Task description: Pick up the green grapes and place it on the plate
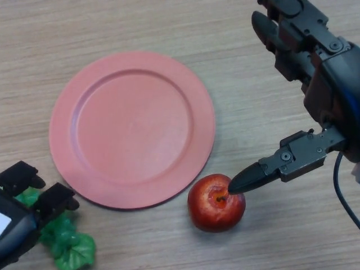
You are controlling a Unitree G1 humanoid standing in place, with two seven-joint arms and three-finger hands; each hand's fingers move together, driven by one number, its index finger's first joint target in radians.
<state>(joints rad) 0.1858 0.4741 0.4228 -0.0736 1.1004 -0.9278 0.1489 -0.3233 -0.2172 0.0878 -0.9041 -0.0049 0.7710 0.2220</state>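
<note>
The green grapes [70, 244] lie on the table at the bottom left, just off the near-left rim of the pink plate [132, 129]. My left hand [25, 211] is right on top of them and covers much of the bunch; green shows on both sides of it. The plate has nothing on it. My right hand [315, 84] hangs open at the right side, its fingers straight and pointing away, its thumb reaching left over the top of a red apple.
A red apple [214, 208] stands on the wooden table [169, 28] just off the plate's near-right rim, directly under my right thumb tip.
</note>
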